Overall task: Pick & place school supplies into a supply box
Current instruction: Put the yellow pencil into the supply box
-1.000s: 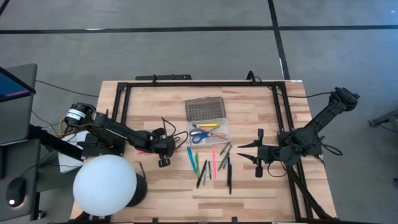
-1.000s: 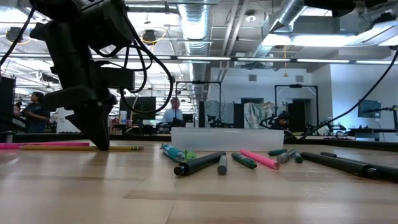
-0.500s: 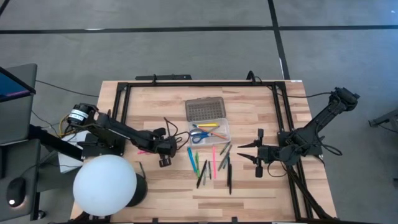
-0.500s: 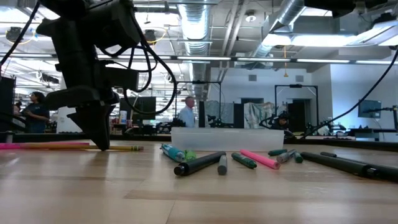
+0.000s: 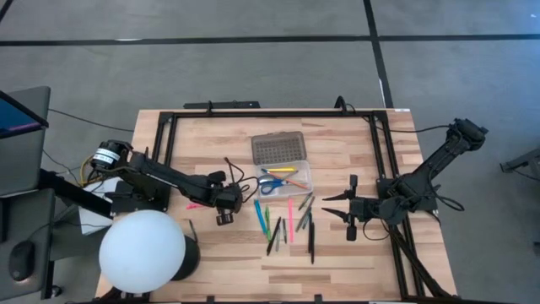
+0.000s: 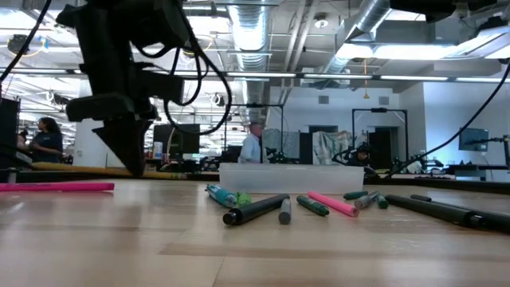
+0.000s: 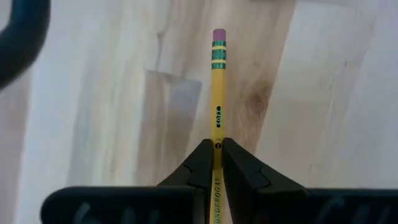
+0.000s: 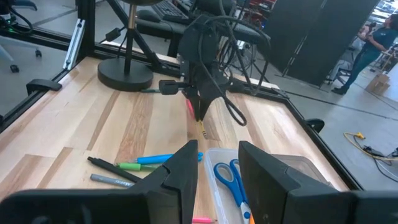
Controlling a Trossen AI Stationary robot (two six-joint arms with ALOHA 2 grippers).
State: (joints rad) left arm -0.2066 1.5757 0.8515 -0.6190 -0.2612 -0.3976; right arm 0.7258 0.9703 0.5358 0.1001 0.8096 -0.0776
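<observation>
My left gripper (image 5: 224,213) (image 7: 217,149) hangs left of the supplies, pointing steeply down, shut on a yellow pencil (image 7: 217,81) with a pink eraser. A pink marker (image 6: 56,187) lies flat on the wood beside it. The supply box (image 5: 284,179) stands open at the table's middle, its grey grid lid (image 5: 277,149) laid back, with blue-handled scissors (image 8: 229,176) and a yellow pencil in the tray. More pens and markers (image 5: 287,221) lie loose on the table just in front of the box. My right gripper (image 5: 348,211) waits open to their right, raised above the table. My left gripper pinches the pencil's shaft (image 7: 217,134) between its two fingertips, well back from the eraser end (image 7: 218,36). The fingers come from above, pointing steeply down, and lie across the pencil. The pencil is lifted clear of the table, about level.
A large white sphere (image 5: 142,252) on a dark base stands at the near left corner. A black frame (image 5: 270,114) runs along the far edge and both sides. Bare wood lies along the near edge. People stand in the room beyond the table.
My left gripper has risen, still shut, and shifted slightly toward the supplies. The yellow pencil, which lay on the table beside the pink marker, now hangs level and clear of the wood. The pink marker has stayed where it was.
</observation>
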